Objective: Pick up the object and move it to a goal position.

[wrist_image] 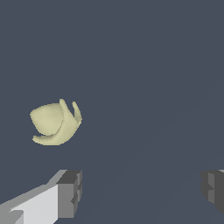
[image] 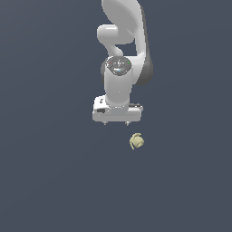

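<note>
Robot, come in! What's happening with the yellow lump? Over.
Gripper open, empty. Object on the floor, not between the fingers. Nothing in the way.

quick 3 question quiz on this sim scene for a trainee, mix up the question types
1. True or false: the gripper is shut on the object.
2. Multiple choice: in the exterior view, where does the object lie relative to the gripper? A) above it, B) below it and toward the exterior view's right, C) level with it, far toward the exterior view's left.
3. Short answer: in the wrist view, is the object between the fingertips?

Key
1. False: the jaws stand wide apart with nothing between them.
2. B.
3. No: it sits off to one side, beyond the gap, clear of both fingertips.
</note>
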